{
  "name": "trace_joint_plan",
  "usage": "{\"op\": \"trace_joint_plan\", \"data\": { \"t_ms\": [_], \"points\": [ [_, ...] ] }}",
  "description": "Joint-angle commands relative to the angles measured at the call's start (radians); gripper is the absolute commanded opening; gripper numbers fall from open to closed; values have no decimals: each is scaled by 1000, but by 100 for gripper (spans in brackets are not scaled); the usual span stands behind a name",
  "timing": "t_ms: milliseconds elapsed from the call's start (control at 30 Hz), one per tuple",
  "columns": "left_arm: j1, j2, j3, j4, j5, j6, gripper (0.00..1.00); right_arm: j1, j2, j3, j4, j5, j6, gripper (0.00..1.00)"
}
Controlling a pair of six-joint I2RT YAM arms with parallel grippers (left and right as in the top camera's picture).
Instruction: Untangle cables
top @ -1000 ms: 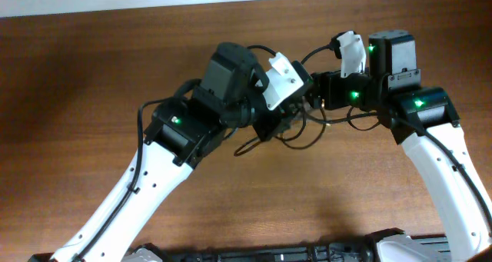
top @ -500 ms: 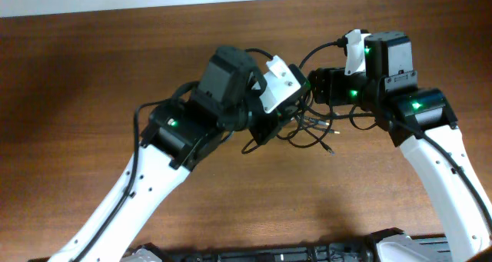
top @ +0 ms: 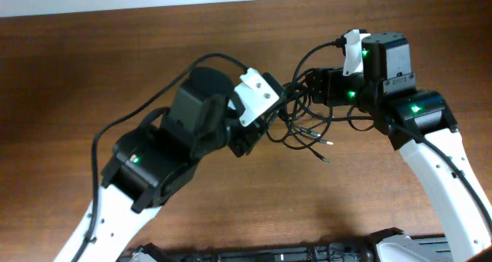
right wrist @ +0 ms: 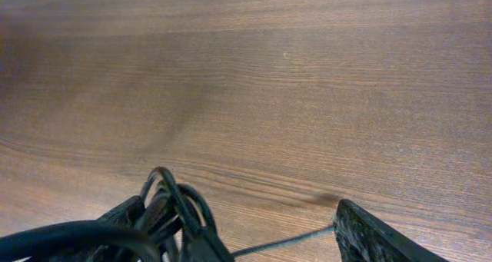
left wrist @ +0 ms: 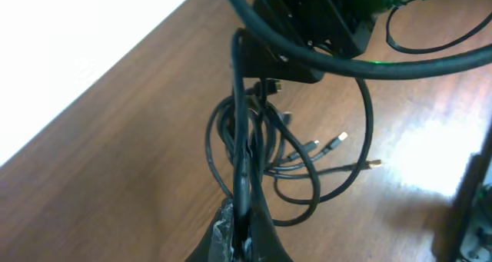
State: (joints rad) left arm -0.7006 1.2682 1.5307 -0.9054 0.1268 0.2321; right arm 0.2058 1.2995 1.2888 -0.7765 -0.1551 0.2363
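The cables (top: 304,130) are a knot of thin black cords hanging between my two grippers, with plug ends (top: 327,143) dangling above the wooden table. My left gripper (top: 270,124) is shut on one cord; the left wrist view shows that cord pinched between the fingertips (left wrist: 231,230) and running up to the loops (left wrist: 261,154). My right gripper (top: 305,85) stands open and wide. In the right wrist view, loops of cable (right wrist: 173,197) hang over its left finger (right wrist: 123,216), and one thin cord crosses the gap toward the right finger (right wrist: 377,235).
The brown wooden table (top: 92,70) runs to a white wall at the far edge. A thick black arm wire (left wrist: 400,58) arcs across the left wrist view. The right arm's body (left wrist: 323,16) with green lights sits just above the bundle.
My left arm has drawn back toward the lower left with its cord, stretching the bundle out. The plug ends dangle above the table. The right gripper has hardly moved.
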Motion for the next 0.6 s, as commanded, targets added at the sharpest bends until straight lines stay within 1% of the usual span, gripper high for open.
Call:
{"op": "trace_joint_plan", "data": {
  "t_ms": [0,67,167,333,567],
  "points": [
    [4,-127,11,-55,-170,16,0,-43,20,7,7,274,42,76],
    [20,-145,11,-58,-180,16,0,-43,20,7,7,304,42,76],
    [79,-169,11,-60,-179,16,0,-43,20,7,7,331,42,76],
    [147,-169,11,-75,-180,16,0,-44,20,7,6,355,42,76],
    [270,-172,11,-107,-179,15,0,-44,20,7,-13,465,42,76]
  ]
}}
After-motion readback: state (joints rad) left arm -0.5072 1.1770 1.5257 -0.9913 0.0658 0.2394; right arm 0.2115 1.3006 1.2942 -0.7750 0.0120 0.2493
